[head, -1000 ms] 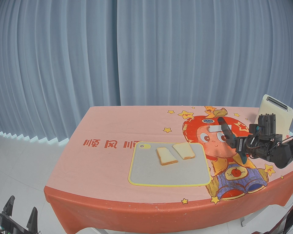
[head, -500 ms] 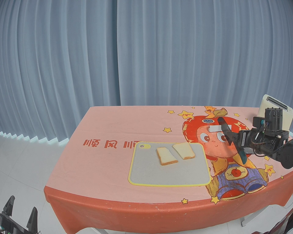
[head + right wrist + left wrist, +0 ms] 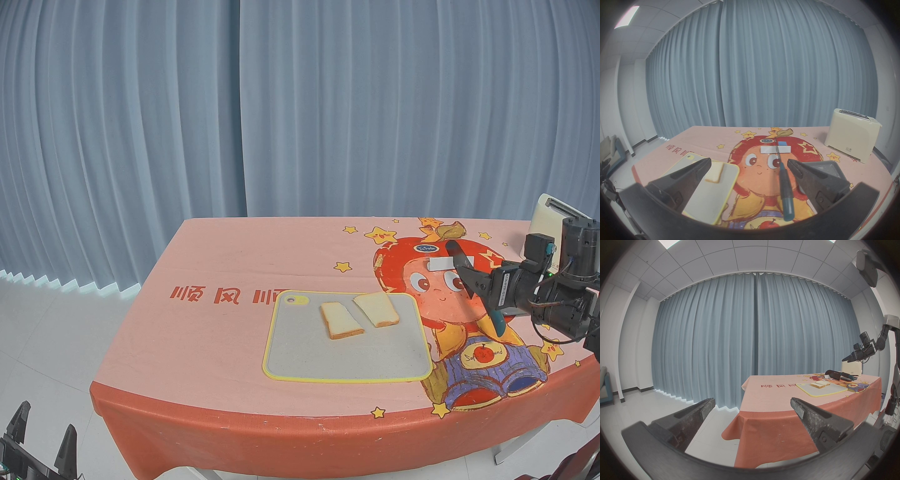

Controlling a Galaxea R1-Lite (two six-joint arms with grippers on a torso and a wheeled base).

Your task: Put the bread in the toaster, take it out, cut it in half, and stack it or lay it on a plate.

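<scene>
Tabletop: I see a tabletop (image 3: 237,250) under a salmon-pink cloth printed with a cartoon figure and stars; a small white strip (image 3: 775,149) lies on the figure's forehead.
Room: a blue-grey pleated curtain (image 3: 250,106) hangs behind the tabletop, over a pale tiled floor (image 3: 37,337).
Cutting board: the grey board with a yellow rim (image 3: 325,359) lies flat near the front-centre of the tabletop.
Bread: it is cut in two. The left half (image 3: 340,320) and the right half (image 3: 376,309) lie flat on the far part of the board, just beside each other but apart.
Knife: the knife (image 3: 782,178), with a teal handle, lies on the cloth to the right of the board, across the cartoon face.
Toaster: the cream toaster (image 3: 550,219) stands upright at the far right of the tabletop.
Right end effector: the right end effector (image 3: 747,162) hangs above the knife, fingers spread apart and holding nothing.
Left end effector: the left end effector (image 3: 752,401) sits low, off the tabletop's front-left corner, fingers spread and empty.
Change: over the last second the right wrist has drawn back toward the toaster side, while its fingertips have risen and shifted sideways. Bread, board, knife and left end effector are unchanged.
</scene>
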